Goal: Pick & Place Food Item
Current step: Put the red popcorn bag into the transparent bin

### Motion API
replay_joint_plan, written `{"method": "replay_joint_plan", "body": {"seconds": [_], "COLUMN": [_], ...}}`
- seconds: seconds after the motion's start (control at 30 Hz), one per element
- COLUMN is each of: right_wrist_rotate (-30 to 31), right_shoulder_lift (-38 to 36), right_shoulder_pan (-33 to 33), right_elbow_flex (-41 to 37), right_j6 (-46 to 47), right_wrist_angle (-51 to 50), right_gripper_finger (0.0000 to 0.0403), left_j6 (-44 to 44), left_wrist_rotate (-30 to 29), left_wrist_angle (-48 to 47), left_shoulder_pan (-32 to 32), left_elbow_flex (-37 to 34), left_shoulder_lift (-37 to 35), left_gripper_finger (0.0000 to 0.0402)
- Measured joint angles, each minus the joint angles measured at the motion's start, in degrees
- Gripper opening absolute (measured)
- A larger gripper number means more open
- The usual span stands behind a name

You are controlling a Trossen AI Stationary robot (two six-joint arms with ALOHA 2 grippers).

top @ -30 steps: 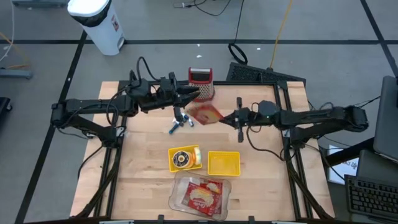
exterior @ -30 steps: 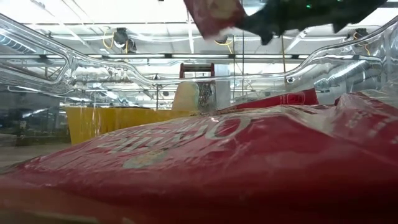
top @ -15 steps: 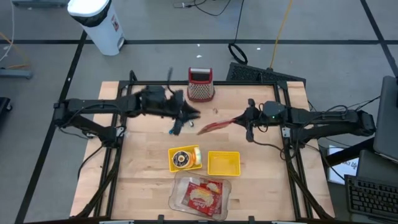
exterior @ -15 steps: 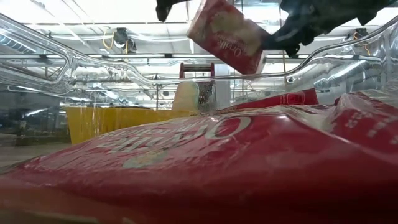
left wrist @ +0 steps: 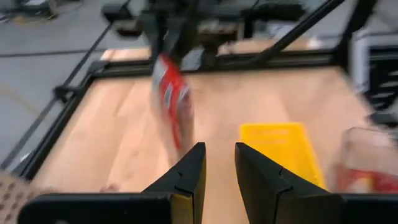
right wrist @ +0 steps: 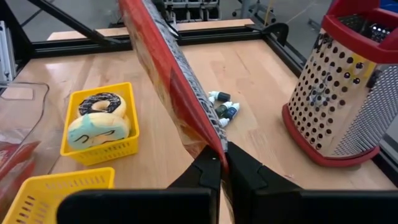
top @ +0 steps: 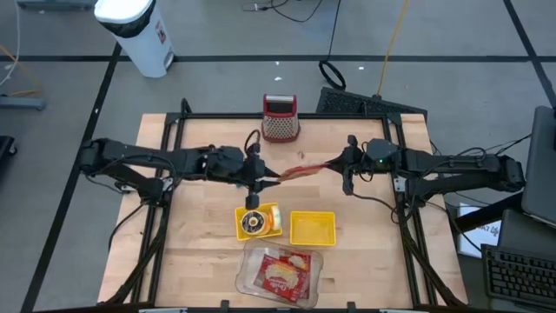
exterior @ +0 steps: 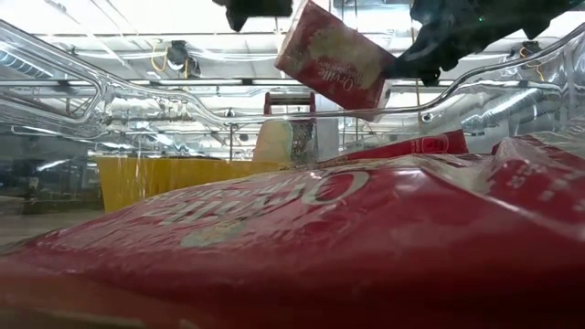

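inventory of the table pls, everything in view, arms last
red snack packet: 1, red, held above the table middle
grater: 1, metal with red trim, far edge of the table
small bottles: a few, white, green and blue caps, lying near the grater
yellow baskets: 2, one holding a donut and another item, one empty
clear container: 1, 2 red packets inside, near edge
white bin: 1, on the floor beyond the table
right gripper: shut on the red snack packet
left gripper: open, empty, facing the packet

Box grater [top: 281,118], small bottles [right wrist: 224,109], bin [top: 137,31]
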Motion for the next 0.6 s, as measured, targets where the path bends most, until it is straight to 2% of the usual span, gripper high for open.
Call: {"method": "replay_joint_plan", "body": {"seconds": [0.33, 0.53, 0.6], "right_wrist_rotate": [-0.15, -0.19, -0.18], "right_shoulder_lift": [0.02, 0.02, 0.02], "right_shoulder_pan": [0.0, 0.02, 0.02], "right_elbow_flex": [0.0, 0.0, 0.0], "right_j6": [0.02, 0.44, 0.44], "right_wrist_angle": [0.15, -0.86, -1.04], "right_gripper_finger": [0.0, 0.0, 0.0], "left_j6": [0.18, -0.36, -3.33], "left_wrist_rotate": [-6.74, -15.28, -16.01], "left_wrist_angle": [-0.12, -3.72, -4.35], "left_shoulder_pan": [0.34, 1.26, 1.94], "left_elbow_flex": [-0.04, -0.04, -0.03], "left_shoulder_lift": [2.97, 2.25, 2.17], "left_gripper_finger": [0.0089, 0.0089, 0.0095]}}
